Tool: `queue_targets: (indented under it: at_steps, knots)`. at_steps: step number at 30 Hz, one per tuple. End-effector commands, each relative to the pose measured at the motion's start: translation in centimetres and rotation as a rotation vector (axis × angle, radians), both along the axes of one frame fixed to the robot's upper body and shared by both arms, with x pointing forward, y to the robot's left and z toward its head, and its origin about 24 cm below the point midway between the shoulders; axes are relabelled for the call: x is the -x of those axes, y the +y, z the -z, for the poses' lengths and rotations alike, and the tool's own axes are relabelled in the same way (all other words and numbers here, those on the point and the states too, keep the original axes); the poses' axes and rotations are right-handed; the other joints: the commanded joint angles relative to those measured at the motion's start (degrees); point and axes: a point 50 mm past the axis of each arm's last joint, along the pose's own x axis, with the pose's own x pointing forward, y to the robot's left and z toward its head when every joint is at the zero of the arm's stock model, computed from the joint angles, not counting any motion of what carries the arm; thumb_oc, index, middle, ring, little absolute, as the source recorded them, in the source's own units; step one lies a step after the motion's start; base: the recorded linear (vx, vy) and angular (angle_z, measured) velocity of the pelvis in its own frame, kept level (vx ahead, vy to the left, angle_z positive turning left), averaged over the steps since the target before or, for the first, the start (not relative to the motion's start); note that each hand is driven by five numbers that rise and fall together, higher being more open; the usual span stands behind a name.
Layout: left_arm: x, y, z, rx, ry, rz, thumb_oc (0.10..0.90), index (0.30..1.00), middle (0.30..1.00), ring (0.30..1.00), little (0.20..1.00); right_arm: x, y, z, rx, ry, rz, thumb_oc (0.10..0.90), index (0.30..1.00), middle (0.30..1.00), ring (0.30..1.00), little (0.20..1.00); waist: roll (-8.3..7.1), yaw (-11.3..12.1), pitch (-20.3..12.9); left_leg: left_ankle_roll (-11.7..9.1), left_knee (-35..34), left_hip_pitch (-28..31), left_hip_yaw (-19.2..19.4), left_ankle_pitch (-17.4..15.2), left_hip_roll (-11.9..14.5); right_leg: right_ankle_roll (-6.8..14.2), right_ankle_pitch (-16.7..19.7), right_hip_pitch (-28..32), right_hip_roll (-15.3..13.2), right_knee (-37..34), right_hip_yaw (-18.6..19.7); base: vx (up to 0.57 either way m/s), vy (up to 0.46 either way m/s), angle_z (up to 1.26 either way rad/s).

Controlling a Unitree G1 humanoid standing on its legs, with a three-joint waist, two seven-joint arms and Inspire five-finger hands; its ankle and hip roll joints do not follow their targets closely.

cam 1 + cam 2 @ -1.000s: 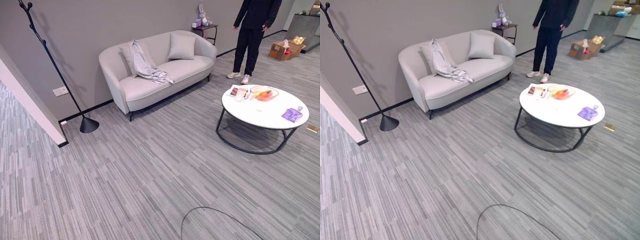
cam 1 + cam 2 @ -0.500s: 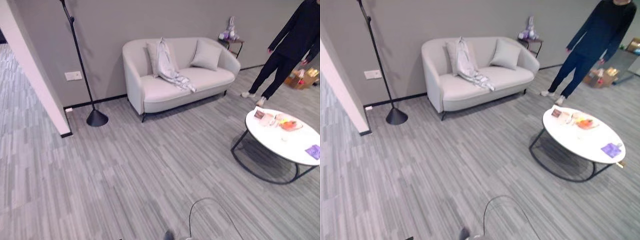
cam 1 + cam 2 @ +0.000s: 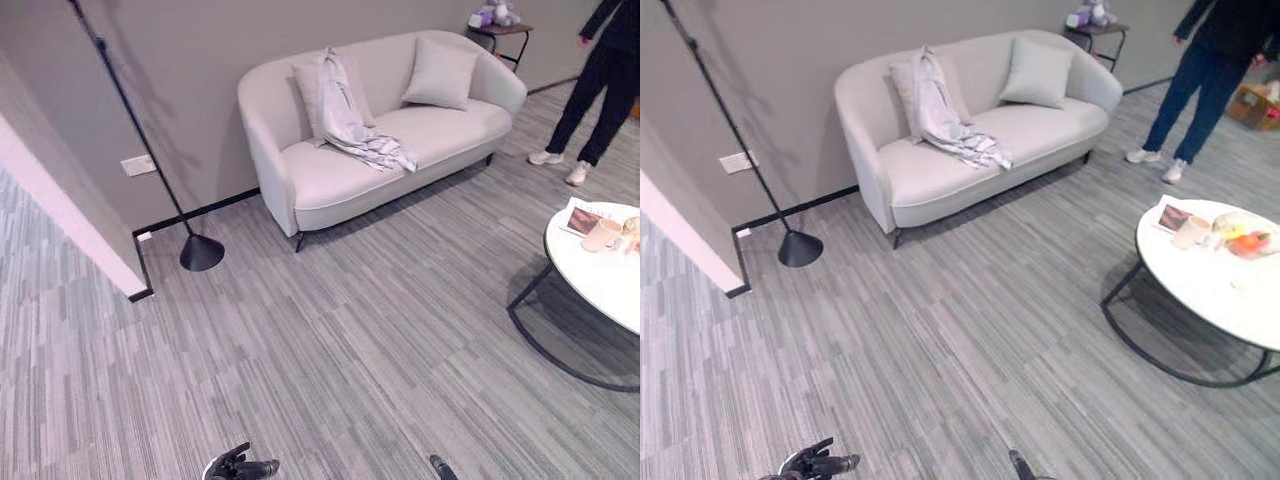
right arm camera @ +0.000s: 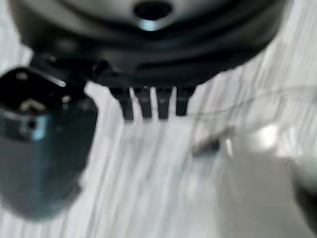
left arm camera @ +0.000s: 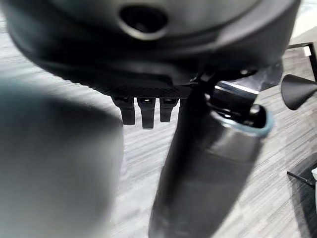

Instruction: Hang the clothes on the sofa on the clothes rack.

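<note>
While the garment [image 3: 345, 115] lies draped over the sofa [image 3: 330, 175] at 12 o'clock, nothing is hung yet.
Left hand [image 3: 238, 466] and right hand [image 4: 148, 64] hang with fingers relaxed, holding nothing; the clothes rack [image 3: 150, 165] stands at 10 o'clock, bare where visible.

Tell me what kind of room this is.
Probably a living room or lounge: a pale sofa with a grey garment draped over it, a round white coffee table, and a black coat rack by the wall.
</note>
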Motion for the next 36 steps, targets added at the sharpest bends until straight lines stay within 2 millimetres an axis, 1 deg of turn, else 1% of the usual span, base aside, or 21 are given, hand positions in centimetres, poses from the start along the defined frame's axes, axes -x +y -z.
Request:
queue_targets:
  at_steps: [1, 2, 3, 4, 6, 7, 8, 9, 14, 15, 18, 21, 23, 25, 26, 27, 29, 30, 31, 33, 36]
  knots:
    - [2.7, -2.2, 1.1, 0.047, 0.092, 0.026, 0.8, 0.9, 0.9, 0.9, 0.9, 1.8, -0.2, 0.2, 0.009, -0.008, 0.02, 0.8, 0.9, 0.9, 0.9, 0.9, 2.38, 2.4, -1.3, 0.7, -23.0, 5.5, -1.4, 7.4, -3.2, 9.0, -1.3, -0.5, -1.3, 0.2, -0.2, 0.25, 0.014, -0.59]
    - [2.9, -2.3, 1.2, 0.053, 0.095, 0.026, 0.8, 0.9, 0.9, 0.9, 0.9, 1.8, 0.0, 0.2, 0.006, -0.006, 0.015, 0.8, 0.9, 0.9, 0.9, 0.9, 3.03, 3.0, -1.5, 0.6, -26.7, 4.2, -3.7, 10.0, -5.2, 8.9, -1.4, -0.4, -0.2, 0.2, 0.7, 0.25, 0.012, -0.18]
    - [2.9, -2.3, 1.2, 0.053, 0.096, 0.026, 0.8, 0.9, 0.9, 0.9, 0.9, 1.9, -0.1, 0.2, 0.006, -0.006, 0.015, 0.8, 0.9, 0.9, 0.9, 0.9, 2.9, 3.0, -1.4, 0.6, -27.3, 4.7, -3.7, 10.1, -5.3, 8.9, -1.5, -0.1, -0.3, 0.2, 0.7, 0.26, -0.036, -0.33]
    - [3.4, -2.2, 1.3, 0.056, 0.109, 0.023, 0.8, 0.9, 0.9, 0.9, 0.9, 1.6, 0.1, 0.3, 0.007, -0.005, -0.019, 0.8, 0.9, 0.9, 0.9, 0.9, 4.08, 4.4, -1.2, 0.4, -32.6, 2.0, -6.8, 14.5, -7.8, 8.5, -2.4, 1.3, 2.2, 0.2, 3.4, 0.25, -0.045, -0.77]
    - [4.1, -2.1, 1.4, 0.063, 0.129, 0.012, 0.8, 0.9, 0.9, 0.9, 0.9, 1.6, 0.3, 0.3, 0.001, -0.005, -0.032, 0.8, 0.9, 0.9, 0.9, 0.9, 3.99, 5.4, -0.9, 0.4, -34.0, 1.1, -6.4, 16.3, -8.6, 8.1, -3.2, 2.8, 3.4, 0.2, 5.5, 0.27, -0.046, -1.09]
    - [4.5, -2.1, 1.5, 0.067, 0.141, 0.006, 0.8, 0.9, 0.9, 0.9, 0.9, 1.6, 0.5, 0.4, 0.001, -0.004, -0.041, 0.8, 0.9, 0.9, 0.9, 0.9, 3.79, 5.8, -0.7, 0.7, -33.3, 0.4, -5.4, 16.7, -8.6, 7.8, -3.6, 3.8, 3.9, 0.2, 6.3, 0.36, -0.009, -1.4]
    - [5.4, -1.8, 1.6, 0.07, 0.167, -0.009, 0.8, 0.9, 0.9, 0.9, 0.9, 2.0, 0.9, 0.5, -0.008, 0.017, -0.078, 0.8, 0.9, 0.9, 0.9, 0.9, 3.53, 6.2, -2.0, 2.5, -34.9, 3.1, -4.7, 16.7, -7.9, 7.2, -4.8, 5.3, 4.7, 0.2, 7.5, 0.28, 0.007, -1.16]
    - [5.4, -1.8, 1.6, 0.07, 0.168, -0.009, 0.8, 0.9, 0.9, 0.9, 0.9, 2.1, 0.9, 0.5, -0.008, 0.017, -0.078, 0.8, 0.9, 0.9, 0.9, 0.9, 3.49, 6.2, -1.9, 2.5, -34.9, 3.3, -4.6, 16.7, -7.9, 7.2, -4.8, 5.4, 4.6, 0.2, 7.6, 0.33, 0.029, -0.88]
    - [5.5, -0.9, 1.4, 0.046, 0.172, -0.004, 0.8, 0.9, 0.9, 0.9, 0.9, 2.4, 1.8, 0.8, -0.035, 0.032, -0.127, 0.8, 0.9, 0.9, 0.9, 0.9, -0.16, 5.9, -4.7, 4.1, -34.2, 4.9, -2.1, 15.2, -8.6, 7.1, -7.1, 7.2, 3.9, 2.2, 8.5, 0.3, 0.037, -0.12]
    - [5.0, -0.6, 1.3, 0.03, 0.156, 0.007, 0.8, 0.9, 0.9, 0.9, 0.9, 1.8, 2.1, 0.8, -0.033, 0.021, -0.156, 0.8, 0.9, 0.9, 0.9, 0.9, -1.57, 6.5, -5.7, 4.6, -34.0, 5.2, -0.5, 13.8, -8.6, 7.8, -7.2, 6.9, 3.8, 3.7, 8.8, 0.27, 0.033, -0.14]
    - [4.5, -0.4, 1.2, 0.014, 0.138, 0.013, 0.8, 0.9, 0.9, 0.9, 0.9, 1.1, 2.6, 0.8, -0.039, 0.002, -0.186, 0.8, 0.9, 0.9, 0.9, 0.9, -2.73, 8.0, -6.3, 5.2, -33.9, 5.7, 1.2, 12.4, -8.6, 9.1, -6.4, 6.3, 3.3, 6.1, 8.4, 0.19, 0.023, -0.3]
    - [4.6, -0.2, 1.2, -0.002, 0.142, 0.025, 0.8, 0.9, 0.9, 0.9, 0.9, -1.2, 4.1, 0.7, -0.062, -0.067, -0.276, 0.8, 0.9, 0.9, 0.9, 0.9, -3.11, 9.9, -6.6, 5.8, -35.3, 8.9, 3.1, 10.2, -7.2, 15.1, -2.8, 2.4, 2.4, 17.0, 3.8, 0.2, 0.03, -0.48]
    - [4.9, -0.3, 1.3, -0.003, 0.166, 0.041, 0.8, 0.9, 0.9, 0.9, 0.9, -2.1, 5.1, 0.6, -0.087, -0.097, -0.338, 0.8, 0.9, 0.9, 0.9, 0.9, -1.84, 9.6, -5.9, 6.5, -35.6, 11.4, 3.9, 8.8, -6.0, 21.2, 2.5, -1.5, 0.2, 27.6, -1.6, 0.17, 0.037, -0.83]
    - [5.3, -0.2, 1.3, -0.01, 0.186, 0.051, 0.8, 0.9, 0.9, 0.9, 0.9, -2.3, 5.7, 0.7, -0.099, -0.105, -0.396, 0.8, 0.9, 0.9, 0.9, 0.9, -0.23, 8.6, -5.4, 7.2, -36.2, 13.9, 3.7, 8.4, -5.0, 23.2, 6.0, -5.3, -1.4, 34.6, -5.5, 0.19, 0.058, -0.33]
    - [5.4, -0.2, 1.3, -0.013, 0.192, 0.062, 0.8, 0.9, 0.9, 0.9, 0.9, -2.3, 6.3, 0.7, -0.107, -0.111, -0.433, 0.8, 0.9, 0.9, 0.9, 0.9, 1.32, 8.3, -5.0, 7.3, -37.4, 16.2, 3.4, 8.1, -4.1, 21.9, 5.0, -7.9, -5.4, 36.6, -10.1, 0.19, 0.045, 0.08]
    - [5.4, -0.1, 1.3, -0.014, 0.192, 0.062, 0.8, 0.9, 0.9, 0.9, 0.9, -2.2, 6.3, 0.7, -0.107, -0.111, -0.433, 0.8, 0.9, 0.9, 0.9, 0.9, 1.11, 8.0, -4.8, 7.3, -37.5, 16.5, 3.2, 8.2, -4.4, 21.9, 4.6, -7.8, -5.7, 37.0, -10.3, 0.2, 0.014, 0.17]
    - [4.9, -0.1, 1.2, -0.024, 0.182, 0.077, 0.8, 0.9, 0.9, 0.9, 0.9, -2.3, 6.5, 0.7, -0.105, -0.123, -0.454, 0.8, 0.9, 0.9, 0.9, 0.9, 2.27, 7.8, -4.7, 6.5, -38.4, 18.3, 1.6, 7.4, -3.1, 16.8, -1.0, -10.3, -9.7, 33.7, -14.3, 0.19, -0.06, 0.32]
    - [4.7, -0.1, 1.2, -0.028, 0.182, 0.086, 0.8, 0.9, 0.9, 0.9, 0.9, -2.4, 6.3, 0.7, -0.095, -0.123, -0.468, 0.8, 0.9, 0.9, 0.9, 0.9, 2.56, 7.5, -4.4, 6.0, -38.5, 19.2, 0.6, 6.6, -2.6, 14.9, -2.4, -11.5, -11.2, 29.9, -14.7, 0.24, -0.121, 0.43]
    - [4.7, -0.2, 1.2, -0.03, 0.185, 0.095, 0.8, 0.9, 0.9, 0.9, 0.9, -2.4, 6.1, 0.6, -0.088, -0.118, -0.473, 0.8, 0.9, 0.9, 0.9, 0.9, 2.55, 7.1, -4.3, 5.7, -38.6, 19.9, 0.0, 6.0, -2.6, 14.5, -1.7, -12.1, -12.4, 26.0, -14.0, 0.25, -0.176, 0.38]
    - [4.3, -0.1, 1.1, -0.046, 0.18, 0.112, 0.8, 0.9, 0.9, 0.9, 0.9, -2.3, 5.8, 0.6, -0.078, -0.108, -0.467, 0.8, 0.9, 0.9, 0.9, 0.9, 2.15, 6.3, -4.0, 4.6, -38.8, 21.2, -1.5, 4.2, -2.4, 15.5, 2.3, -12.9, -15.5, 14.5, -9.9, 0.26, -0.221, 0.45]
    - [3.8, 0.0, 1.0, -0.067, 0.165, 0.136, 0.8, 0.9, 0.9, 0.9, 0.9, -1.9, 5.6, 0.7, -0.084, -0.088, -0.456, 0.8, 0.9, 0.9, 0.9, 0.9, 1.99, 4.6, -4.0, 3.2, -39.0, 24.2, -4.4, 1.4, -1.2, 18.0, 9.6, -15.3, -20.6, 5.0, -3.0, 0.38, -0.252, 0.52]
